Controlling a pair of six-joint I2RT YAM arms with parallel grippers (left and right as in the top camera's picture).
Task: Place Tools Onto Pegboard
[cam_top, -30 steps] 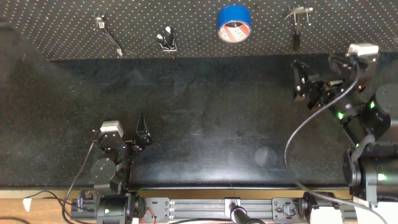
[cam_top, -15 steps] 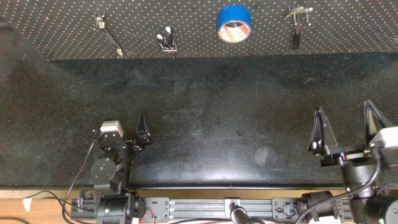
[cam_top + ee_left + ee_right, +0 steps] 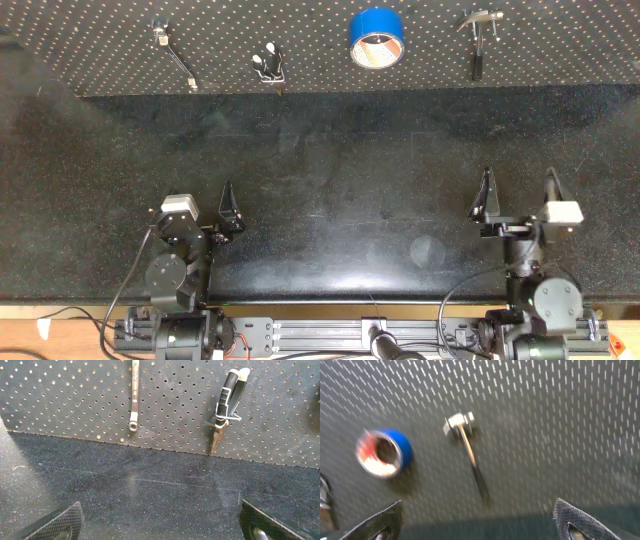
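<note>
Wrench, pliers, blue tape roll and hammer all hang on pegboard, behind black table. Left gripper low over table, fingers spread wide, nothing between. Right gripper likewise spread, holds nothing, faces pegboard.

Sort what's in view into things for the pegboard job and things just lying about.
For the job: pegboard, with the wrench, pliers, blue tape roll and hammer all hanging on it.
Not the job: black table mat, mounting rail along the front edge.
</note>
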